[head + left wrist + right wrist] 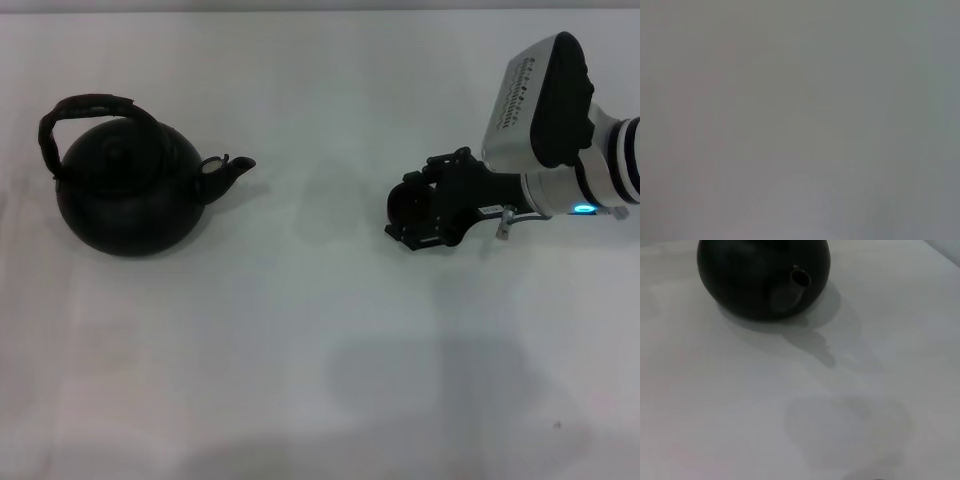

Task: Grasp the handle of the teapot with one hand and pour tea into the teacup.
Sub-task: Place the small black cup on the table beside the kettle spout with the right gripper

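The matte black teapot stands on the white table at the left, its short spout pointing right. Its rough wrapped handle arches over the lid. My right gripper hovers above the table at the right, well apart from the spout, with its fingers closed around a small round black teacup. The right wrist view shows the teapot and its spout from the front; the handle and cup are out of that view. My left gripper is out of view; its wrist view shows only blank grey.
The white table stretches between the teapot and my right gripper, with faint shadows of the arm on it. My right arm's silver wrist housing hangs over the table's right side.
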`<action>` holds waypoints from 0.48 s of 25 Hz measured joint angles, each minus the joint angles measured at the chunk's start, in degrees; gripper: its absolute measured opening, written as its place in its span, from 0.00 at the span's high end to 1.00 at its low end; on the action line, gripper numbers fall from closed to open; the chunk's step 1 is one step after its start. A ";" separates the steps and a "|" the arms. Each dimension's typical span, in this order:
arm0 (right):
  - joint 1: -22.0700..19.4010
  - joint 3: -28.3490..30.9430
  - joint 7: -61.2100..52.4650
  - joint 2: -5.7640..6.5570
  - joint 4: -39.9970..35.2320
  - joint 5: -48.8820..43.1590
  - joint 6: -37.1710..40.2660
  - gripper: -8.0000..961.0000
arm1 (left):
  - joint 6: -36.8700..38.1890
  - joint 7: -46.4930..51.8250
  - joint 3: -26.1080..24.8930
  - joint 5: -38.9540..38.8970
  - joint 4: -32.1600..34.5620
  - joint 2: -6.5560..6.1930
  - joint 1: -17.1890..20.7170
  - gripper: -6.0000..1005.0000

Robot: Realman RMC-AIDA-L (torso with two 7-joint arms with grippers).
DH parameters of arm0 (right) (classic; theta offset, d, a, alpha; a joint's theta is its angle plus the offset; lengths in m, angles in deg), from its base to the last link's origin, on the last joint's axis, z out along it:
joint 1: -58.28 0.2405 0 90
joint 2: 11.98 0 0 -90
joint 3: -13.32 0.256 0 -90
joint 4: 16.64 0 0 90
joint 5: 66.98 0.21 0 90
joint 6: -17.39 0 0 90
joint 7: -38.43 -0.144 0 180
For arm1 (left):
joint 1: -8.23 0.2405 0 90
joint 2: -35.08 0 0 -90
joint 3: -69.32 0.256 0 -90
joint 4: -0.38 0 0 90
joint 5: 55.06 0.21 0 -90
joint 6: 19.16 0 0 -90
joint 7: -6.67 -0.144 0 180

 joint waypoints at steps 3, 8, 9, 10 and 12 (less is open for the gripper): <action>-0.14 -0.04 0.21 0.00 0.85 0.08 0.58 0.18 | -0.09 0.00 0.00 0.00 -0.07 0.00 0.00 0.26; -0.32 0.00 1.13 0.06 1.43 1.08 0.91 0.18 | -0.47 0.00 0.00 0.00 -0.16 0.00 0.00 0.26; -0.40 0.05 1.31 0.10 1.50 1.36 0.91 0.18 | -0.49 0.00 0.00 0.00 -0.17 0.00 0.00 0.26; -0.49 0.18 1.47 0.14 1.54 1.63 0.84 0.18 | -0.56 0.00 0.00 0.00 -0.17 0.00 0.00 0.26; -0.52 0.24 1.56 0.15 1.55 1.68 0.76 0.17 | -0.64 0.00 0.00 0.00 -0.18 0.00 0.00 0.26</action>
